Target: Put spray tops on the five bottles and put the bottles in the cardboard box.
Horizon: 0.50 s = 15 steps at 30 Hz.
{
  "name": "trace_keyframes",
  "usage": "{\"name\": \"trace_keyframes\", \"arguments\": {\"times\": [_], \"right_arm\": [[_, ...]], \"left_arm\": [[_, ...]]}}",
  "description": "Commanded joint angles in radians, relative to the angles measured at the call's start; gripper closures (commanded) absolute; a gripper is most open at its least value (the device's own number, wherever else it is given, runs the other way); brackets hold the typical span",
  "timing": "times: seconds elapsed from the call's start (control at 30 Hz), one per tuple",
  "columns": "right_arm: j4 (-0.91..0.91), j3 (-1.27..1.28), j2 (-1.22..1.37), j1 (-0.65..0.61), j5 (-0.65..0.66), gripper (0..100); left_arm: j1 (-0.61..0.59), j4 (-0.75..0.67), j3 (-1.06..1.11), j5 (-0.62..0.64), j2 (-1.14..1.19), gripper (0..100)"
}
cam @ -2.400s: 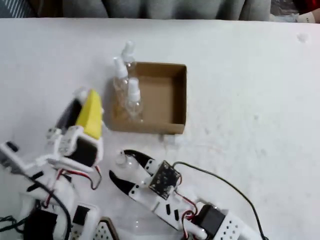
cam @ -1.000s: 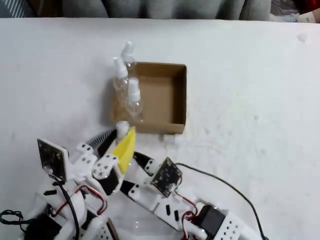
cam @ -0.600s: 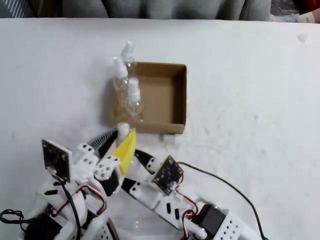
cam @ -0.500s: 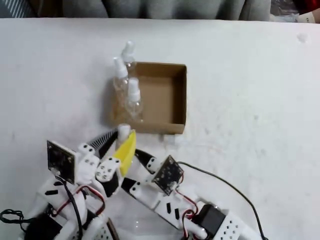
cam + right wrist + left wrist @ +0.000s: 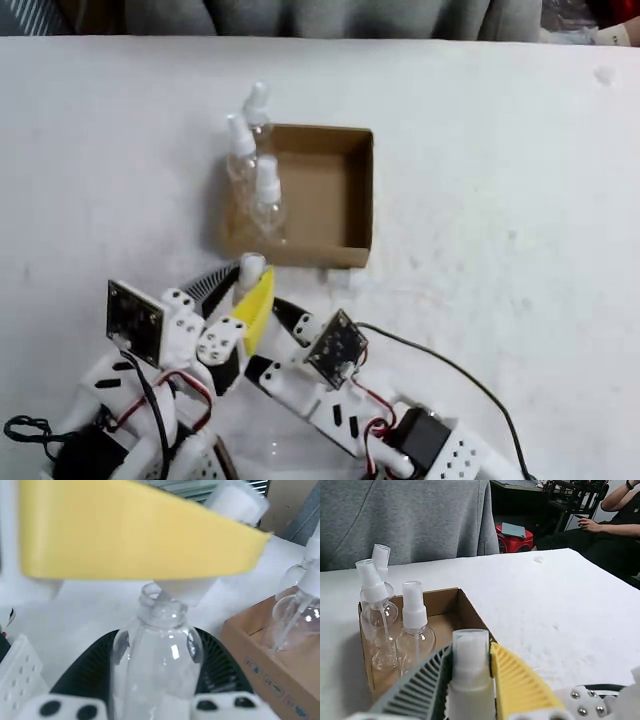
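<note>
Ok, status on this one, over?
Right gripper shut on bottle. Left gripper shut on spray top, at the neck, not seated. Three capped bottles in cardboard box. Nothing blocking.

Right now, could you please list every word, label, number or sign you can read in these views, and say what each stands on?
No text can be read in any view.
Small blue printed marks on the outer wall of the cardboard box: too blurred to read.
The spray top in the left gripper and the bottle in the right gripper: no print that I can see.
</note>
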Motion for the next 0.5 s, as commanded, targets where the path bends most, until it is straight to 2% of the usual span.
{"name": "trace_keyframes", "arguments": {"times": [0.0, 0.3, 0.47], "right_arm": [[-0.021, 0.008, -0.008, 0.015, -0.006, 98.2], [-0.022, 0.008, -0.008, 0.018, -0.008, 98.2], [-0.024, 0.003, -0.01, 0.059, -0.008, 98.2]], "left_arm": [[0.007, 0.008, -0.006, -0.009, 0.001, 98], [0.007, 0.008, -0.006, -0.011, 0.001, 98], [0.002, 0.006, -0.006, -0.012, 0.001, 97]]}}
